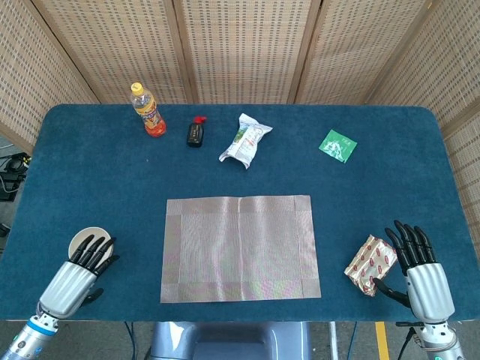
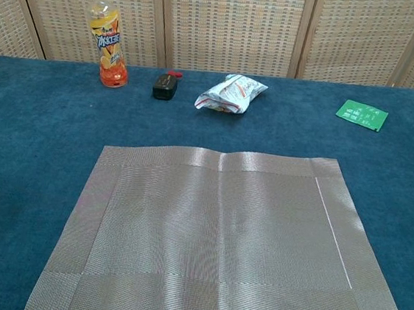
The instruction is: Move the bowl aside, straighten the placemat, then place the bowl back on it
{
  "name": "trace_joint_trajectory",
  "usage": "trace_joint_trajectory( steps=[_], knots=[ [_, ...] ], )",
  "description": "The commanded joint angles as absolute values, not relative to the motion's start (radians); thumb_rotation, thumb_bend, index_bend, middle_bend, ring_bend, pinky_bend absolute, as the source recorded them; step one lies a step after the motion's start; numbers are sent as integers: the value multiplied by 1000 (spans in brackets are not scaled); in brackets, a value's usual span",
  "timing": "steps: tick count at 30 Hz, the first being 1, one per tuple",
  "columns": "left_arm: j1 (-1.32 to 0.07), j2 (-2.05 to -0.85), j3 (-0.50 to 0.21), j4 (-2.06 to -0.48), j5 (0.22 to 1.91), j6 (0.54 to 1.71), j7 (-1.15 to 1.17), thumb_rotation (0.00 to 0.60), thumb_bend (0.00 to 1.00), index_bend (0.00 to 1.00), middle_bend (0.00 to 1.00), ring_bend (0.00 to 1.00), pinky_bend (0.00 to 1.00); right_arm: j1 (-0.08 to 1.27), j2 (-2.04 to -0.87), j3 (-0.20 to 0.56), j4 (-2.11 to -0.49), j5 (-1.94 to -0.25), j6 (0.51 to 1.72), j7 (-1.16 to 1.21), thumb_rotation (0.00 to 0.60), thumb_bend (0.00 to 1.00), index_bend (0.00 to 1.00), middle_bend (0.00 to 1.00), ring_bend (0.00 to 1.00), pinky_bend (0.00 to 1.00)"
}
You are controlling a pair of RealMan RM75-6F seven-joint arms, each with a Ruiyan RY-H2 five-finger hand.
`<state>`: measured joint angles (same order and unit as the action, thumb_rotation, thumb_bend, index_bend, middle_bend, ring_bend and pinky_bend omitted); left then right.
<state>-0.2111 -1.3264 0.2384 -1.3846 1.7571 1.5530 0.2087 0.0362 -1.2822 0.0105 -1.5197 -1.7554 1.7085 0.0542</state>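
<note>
Fetching the bowl is the step in hand: it sits on the counter left of the flat placemat. The left robot hand, fingers spread and holding nothing, seems to reach its near rim. The rim should be pinched firmly, then lifted level. The right robot hand rests open beside a snack packet

readable text: none | bottle label: too blurred
</note>
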Motion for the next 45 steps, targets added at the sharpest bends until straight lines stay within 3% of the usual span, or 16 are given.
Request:
trace_joint_trajectory(
  steps=[1,13,25,36,39,45],
  knots=[
    [-185,-1353,202,-1296,1710,1550,151,600,172,273,0,0,0,36,-1284,9,-1520,-1756,1706,51,600,197,63,0,0,0],
    [-165,-1423,149,-1099,1623,1467,45,600,176,365,0,0,0,37,-1284,7,-1521,-1756,1701,54,600,198,64,0,0,0],
    [-171,-1492,120,-1012,1604,1416,6,600,189,457,0,0,0,37,-1284,6,-1521,-1756,1699,55,600,197,64,0,0,0],
    [-186,-1526,103,-1000,1606,1388,15,600,321,628,0,0,0,37,-1285,7,-1522,-1754,1698,56,600,197,65,0,0,0],
    [-186,-1530,102,-999,1606,1383,19,600,396,666,0,0,0,37,-1283,8,-1522,-1755,1700,59,600,197,66,0,0,0],
    [-188,-1531,97,-1003,1606,1381,23,600,452,691,0,0,0,37,-1281,8,-1523,-1756,1702,65,600,197,67,0,0,0]
  ],
)
